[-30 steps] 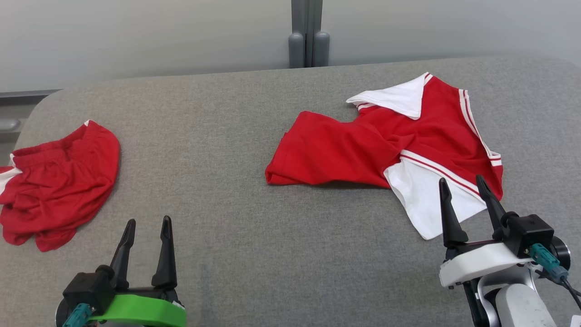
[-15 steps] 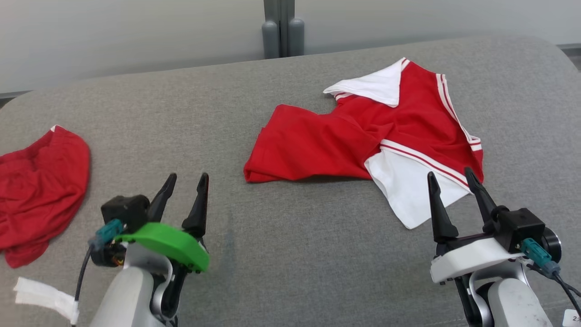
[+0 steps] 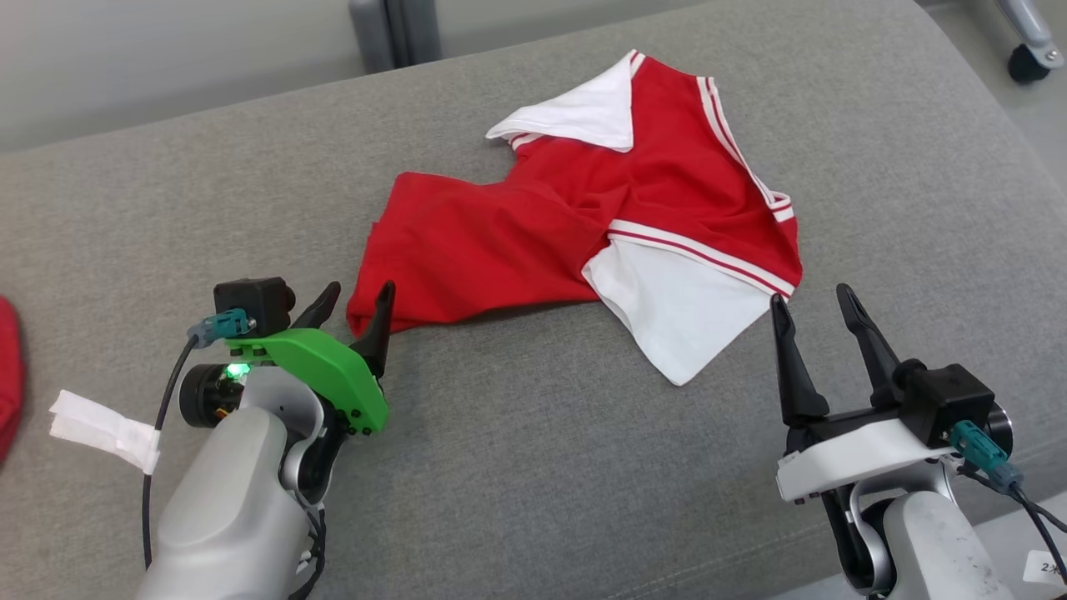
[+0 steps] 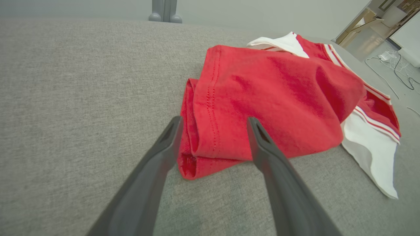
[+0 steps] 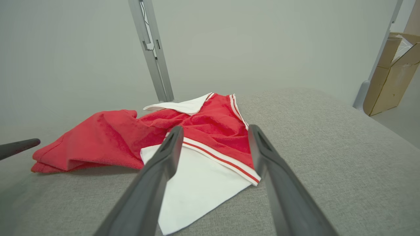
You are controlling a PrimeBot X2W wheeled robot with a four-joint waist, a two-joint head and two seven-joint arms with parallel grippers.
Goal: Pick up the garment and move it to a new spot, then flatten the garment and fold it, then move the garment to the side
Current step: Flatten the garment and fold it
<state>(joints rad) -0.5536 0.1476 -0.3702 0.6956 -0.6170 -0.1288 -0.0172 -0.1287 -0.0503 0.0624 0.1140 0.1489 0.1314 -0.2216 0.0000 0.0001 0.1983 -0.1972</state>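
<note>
Left end effector (image 3: 360, 290), spread wide, tilts toward the garment (image 3: 500, 242) corner.

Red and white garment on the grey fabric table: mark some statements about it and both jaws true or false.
1. The red and white garment lies flat on the grey fabric table. False: it is bunched and folded over itself.
2. The left gripper has its jaws open at the garment's red corner. True.
3. The right gripper holds the white panel aloft. False: its jaws are open and empty; the panel lies on the table.
4. The white panel lies nearer the right gripper. True.
</note>
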